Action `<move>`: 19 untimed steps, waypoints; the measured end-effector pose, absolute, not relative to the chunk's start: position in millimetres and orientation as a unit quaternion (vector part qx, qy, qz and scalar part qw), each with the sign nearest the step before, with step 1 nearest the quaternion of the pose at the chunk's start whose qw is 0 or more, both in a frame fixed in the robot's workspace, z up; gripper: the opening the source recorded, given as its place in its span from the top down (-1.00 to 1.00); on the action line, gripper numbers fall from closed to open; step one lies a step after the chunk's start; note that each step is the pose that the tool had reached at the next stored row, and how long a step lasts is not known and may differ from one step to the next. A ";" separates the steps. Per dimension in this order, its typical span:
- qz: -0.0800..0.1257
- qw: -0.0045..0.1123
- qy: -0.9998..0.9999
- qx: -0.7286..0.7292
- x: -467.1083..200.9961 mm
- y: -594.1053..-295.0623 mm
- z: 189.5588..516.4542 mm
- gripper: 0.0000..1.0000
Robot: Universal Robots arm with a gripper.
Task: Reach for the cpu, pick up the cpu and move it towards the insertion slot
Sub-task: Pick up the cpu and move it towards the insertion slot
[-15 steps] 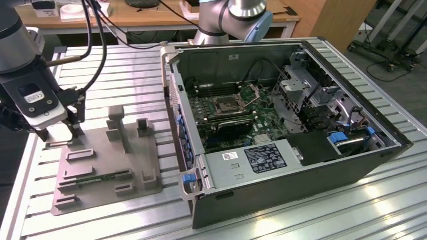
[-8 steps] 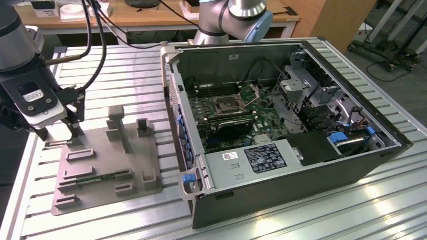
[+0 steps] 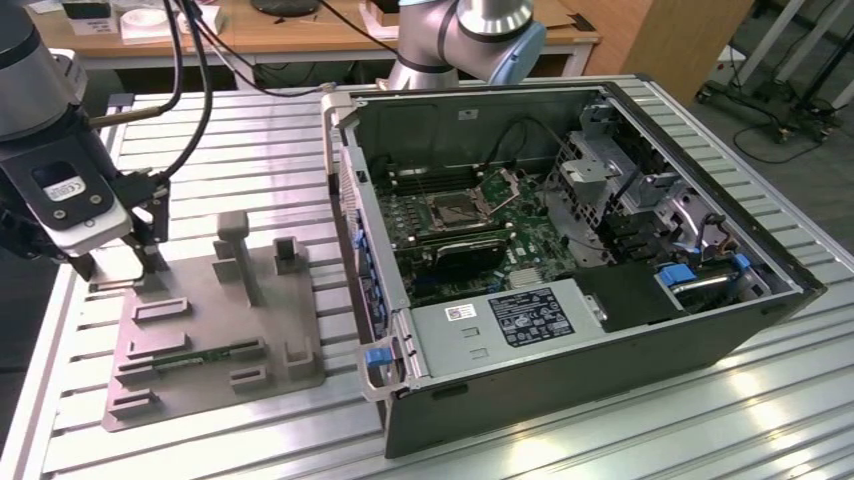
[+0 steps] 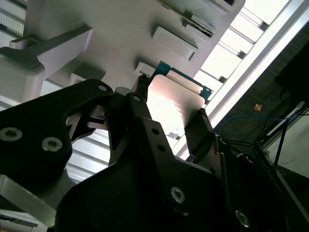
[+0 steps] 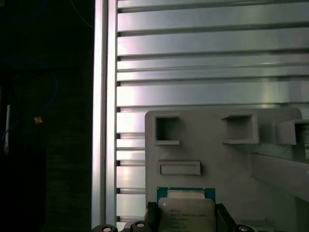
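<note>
The end effector (image 3: 118, 262) hangs at about 9 o'clock in the exterior view, low over the far corner of the grey tray (image 3: 200, 300) that rests on the ribbed metal surface (image 3: 601, 440). In both wrist views the chip (image 4: 174, 104) sits between the two black fingers (image 4: 140, 99), which are closed in on its opposite edges. Gripping by the edges makes sense: it leaves the shiny top plate and the underside untouched and keeps the chip square to the fingers, so it can later go down flat. The chip is over the tray's edge. It has cleared the tray and is not resting in its seat.

The socket (image 3: 461, 208) lies well apart, toward 3 o'clock from the end effector, on the green board (image 3: 534, 225) inside the open computer case (image 3: 747, 220). Its metal plate stands hinged up, leaving the dark centre exposed to receive the chip from above.
</note>
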State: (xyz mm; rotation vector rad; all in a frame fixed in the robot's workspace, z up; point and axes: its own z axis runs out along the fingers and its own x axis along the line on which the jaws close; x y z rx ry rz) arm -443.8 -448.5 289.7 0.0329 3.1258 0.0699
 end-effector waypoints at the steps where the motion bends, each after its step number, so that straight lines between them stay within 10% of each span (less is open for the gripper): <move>1: 0.022 0.007 1.000 0.011 -443.8 -448.5 290.1 -0.08; 19: 0.022 0.008 1.000 0.011 -443.7 -448.5 296.7 -0.08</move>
